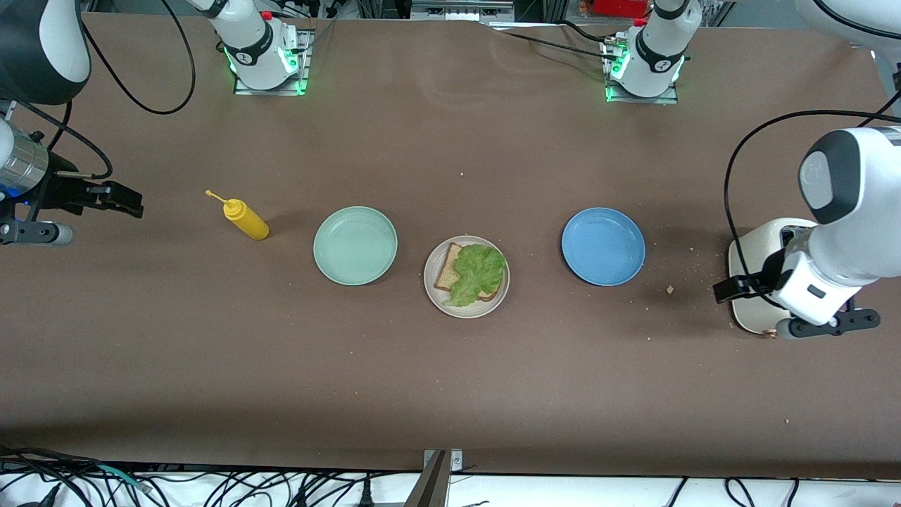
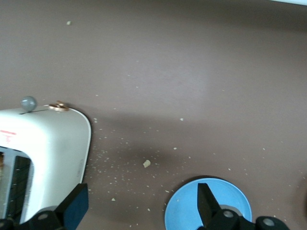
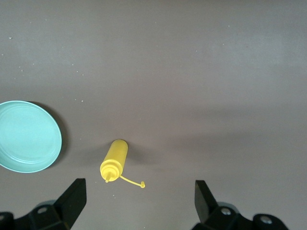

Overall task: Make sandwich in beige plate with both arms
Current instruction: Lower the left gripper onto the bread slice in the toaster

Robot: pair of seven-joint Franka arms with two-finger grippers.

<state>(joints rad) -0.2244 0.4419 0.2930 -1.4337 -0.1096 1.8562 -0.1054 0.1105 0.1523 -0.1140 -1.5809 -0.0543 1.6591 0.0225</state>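
The beige plate (image 1: 440, 296) lies mid-table with one tan bread slice (image 1: 448, 270) on it and a ruffled green lettuce leaf (image 1: 479, 271) on top of the slice. No second slice shows on the lettuce. My left gripper (image 1: 732, 289) is open and empty over the table between the white toaster (image 1: 746, 257) and the blue plate (image 1: 603, 246). In the left wrist view the gripper (image 2: 141, 191) has the toaster (image 2: 48, 153) at one finger and the blue plate (image 2: 184, 213) at the other. My right gripper (image 1: 116, 199) is open and empty at the right arm's end; in its wrist view (image 3: 139, 187) it is near the yellow bottle (image 3: 115, 160).
A mint green plate (image 1: 355, 245) lies beside the beige plate toward the right arm's end. It also shows in the right wrist view (image 3: 26, 136). The yellow squeeze bottle (image 1: 245, 218) stands upright. Crumbs (image 2: 146, 163) are scattered by the toaster.
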